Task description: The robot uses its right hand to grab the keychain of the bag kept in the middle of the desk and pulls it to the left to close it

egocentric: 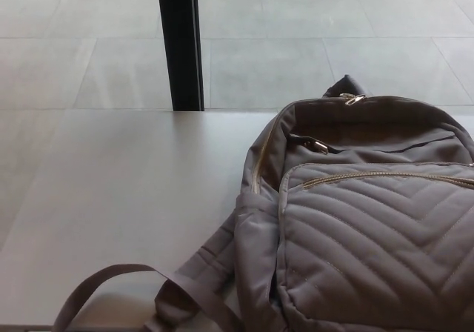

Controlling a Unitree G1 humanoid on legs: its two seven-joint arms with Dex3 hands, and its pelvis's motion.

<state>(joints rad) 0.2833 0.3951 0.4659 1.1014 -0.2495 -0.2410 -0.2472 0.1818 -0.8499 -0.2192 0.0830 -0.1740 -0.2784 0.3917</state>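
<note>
We're looking down on the tabletop (126, 191), pale and smooth, and the bag (355, 228) sits on it at the right of the picture, its top end away from us and its right side running out of frame. It's a grey bag. Its front pocket (378, 258) faces us, quilted in chevrons, with a zip (385, 176) along the pocket's upper edge. At the very top of the bag we see a small metal pull (352, 98), just beside the dark handle loop (346, 85). Lower down, a second pull (320, 146) lies at the left end of a dark slit (400, 145) that runs off to the right, so that compartment looks open. A line of zip teeth (257, 170) curves down the bag's left side. A strap (111, 281) loops out over the tabletop at bottom left. Beyond the far edge we see the tiled floor (311, 43) and a black post (180, 43) standing upright. No robot hand shows in this view, left or right, so we cannot tell how either one stands.
</note>
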